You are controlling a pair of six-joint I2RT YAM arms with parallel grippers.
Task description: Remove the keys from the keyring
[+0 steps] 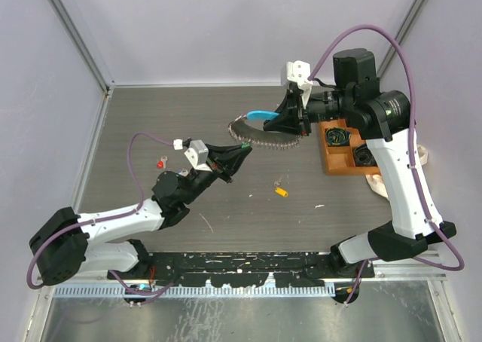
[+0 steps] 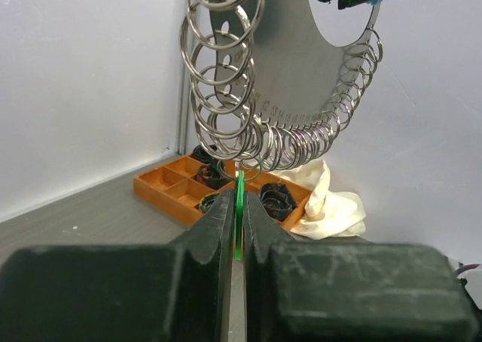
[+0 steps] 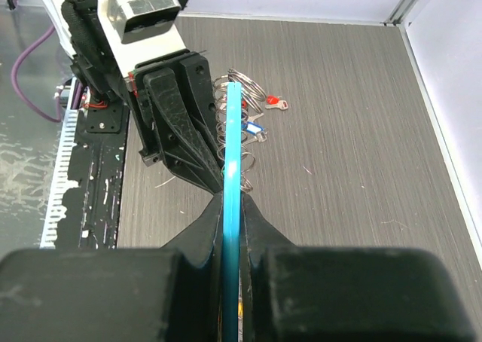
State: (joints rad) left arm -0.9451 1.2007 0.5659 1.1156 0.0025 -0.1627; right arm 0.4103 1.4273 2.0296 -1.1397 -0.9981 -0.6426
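Note:
The keyring [image 1: 265, 137] hangs in the air over the table's middle: a grey curved plate [image 2: 294, 63] strung with many wire rings [image 2: 226, 93] and carrying a light-blue plastic piece [image 1: 262, 114]. My right gripper [image 1: 292, 118] is shut on that blue piece, which shows edge-on between its jaws [image 3: 232, 199]. My left gripper [image 1: 242, 151] sits at the ring's lower left, shut on a green key head [image 2: 239, 214] that hangs from the lowest rings. A red key [image 1: 160, 162] lies loose on the table at the left. A blue key [image 3: 254, 129] shows beside the rings.
An orange wooden tray [image 1: 331, 161] with dark items in its compartments stands at the right, with a white cloth [image 1: 376, 181] beside it. A small yellow piece [image 1: 282, 192] lies on the table in front of the keyring. Walls close in the back and both sides.

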